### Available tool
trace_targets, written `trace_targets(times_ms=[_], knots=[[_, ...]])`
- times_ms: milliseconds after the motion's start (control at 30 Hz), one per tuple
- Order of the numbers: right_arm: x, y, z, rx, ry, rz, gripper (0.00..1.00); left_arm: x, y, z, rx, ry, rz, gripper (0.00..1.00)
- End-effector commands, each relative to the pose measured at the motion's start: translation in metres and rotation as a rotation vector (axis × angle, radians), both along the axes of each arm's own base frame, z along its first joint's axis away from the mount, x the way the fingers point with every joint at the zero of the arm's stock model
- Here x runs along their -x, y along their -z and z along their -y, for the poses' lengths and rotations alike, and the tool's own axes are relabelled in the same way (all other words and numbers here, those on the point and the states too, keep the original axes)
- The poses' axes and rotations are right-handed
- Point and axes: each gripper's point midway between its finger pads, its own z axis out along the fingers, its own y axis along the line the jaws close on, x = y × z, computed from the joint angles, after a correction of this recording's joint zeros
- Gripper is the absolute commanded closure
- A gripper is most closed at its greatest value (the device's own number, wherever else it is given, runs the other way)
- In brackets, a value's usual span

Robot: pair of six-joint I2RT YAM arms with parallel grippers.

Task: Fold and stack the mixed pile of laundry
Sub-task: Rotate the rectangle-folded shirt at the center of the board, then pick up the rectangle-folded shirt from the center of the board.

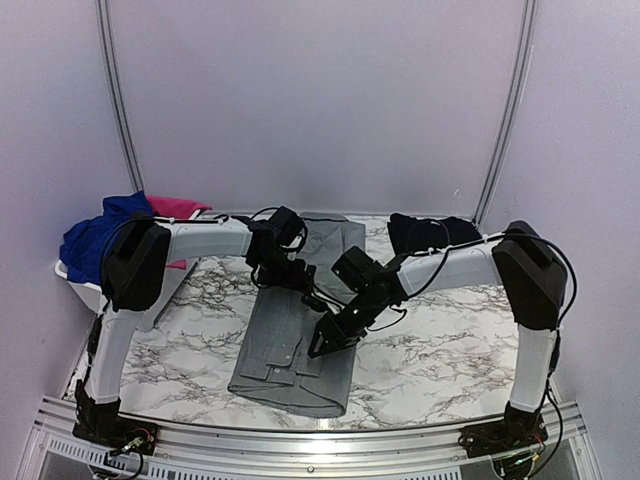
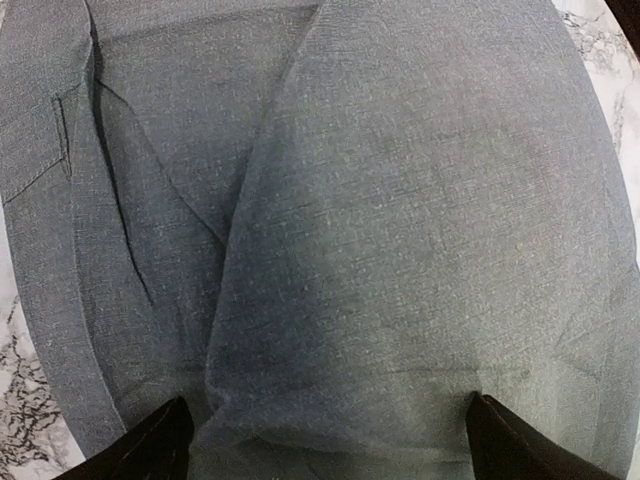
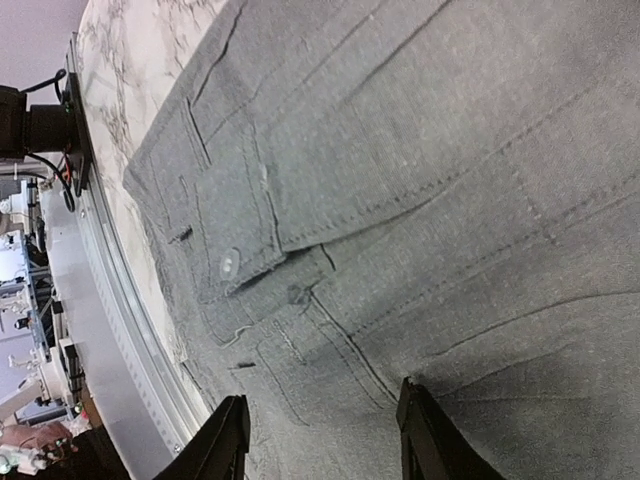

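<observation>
On the table (image 1: 440, 350) lie one grey shirt (image 1: 290, 350), one black garment (image 1: 425, 232).

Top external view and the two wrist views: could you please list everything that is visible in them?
grey shirt: one, grey, spread lengthwise at the middle of the table, under both grippers
black garment: one, black, bunched at the far right of the table
blue cloth: one heap, royal blue, in the basket at far left
pink cloth: one piece, hot pink, beside the blue cloth
basket: one, white, at the left edge of the table
table: one, white marble pattern
metal rail: one, silver, along the near edge
left arm: one, white and black; left gripper open wide over the shirt
right arm: one, white and black; right gripper open over the shirt
</observation>
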Motion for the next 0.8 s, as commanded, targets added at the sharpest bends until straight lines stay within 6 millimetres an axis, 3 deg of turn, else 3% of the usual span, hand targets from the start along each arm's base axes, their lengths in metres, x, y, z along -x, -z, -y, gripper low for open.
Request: trace_targets(times_ms=[0,167,333,433,467,500,533,633,700,767], knots=[[-0.022,-0.044,-0.016,-0.038,0.023,0.11,0.53,-0.013,-0.033,-0.012,-0.002,0.022,0.054,0.01],[-0.043,-0.103,-0.009,-0.072,0.092,0.264,0.49,-0.017,-0.115,-0.021,0.045,0.013,0.197,0.01],[-0.061,-0.162,0.025,-0.074,0.216,0.464,0.41,0.0,-0.186,-0.049,0.098,-0.064,0.311,0.01],[-0.069,-0.199,0.055,-0.096,0.333,0.614,0.22,0.017,-0.213,-0.075,0.135,-0.141,0.372,0.01],[-0.074,-0.21,0.068,-0.102,0.405,0.652,0.08,0.025,-0.228,-0.086,0.155,-0.175,0.401,0.01],[-0.079,-0.223,0.086,-0.107,0.511,0.678,0.02,0.033,-0.233,-0.093,0.171,-0.186,0.405,0.01],[-0.083,-0.223,0.104,-0.095,0.603,0.671,0.02,0.043,-0.235,-0.098,0.19,-0.186,0.394,0.01],[-0.075,-0.229,0.122,-0.212,0.597,0.585,0.02,0.081,-0.221,-0.109,0.272,-0.202,0.27,0.01],[-0.063,-0.205,0.126,-0.184,0.575,0.46,0.05,0.117,-0.202,-0.105,0.358,-0.185,0.15,0.01],[-0.038,-0.172,0.12,-0.132,0.529,0.317,0.14,0.15,-0.181,-0.11,0.371,-0.202,0.095,0.01]])
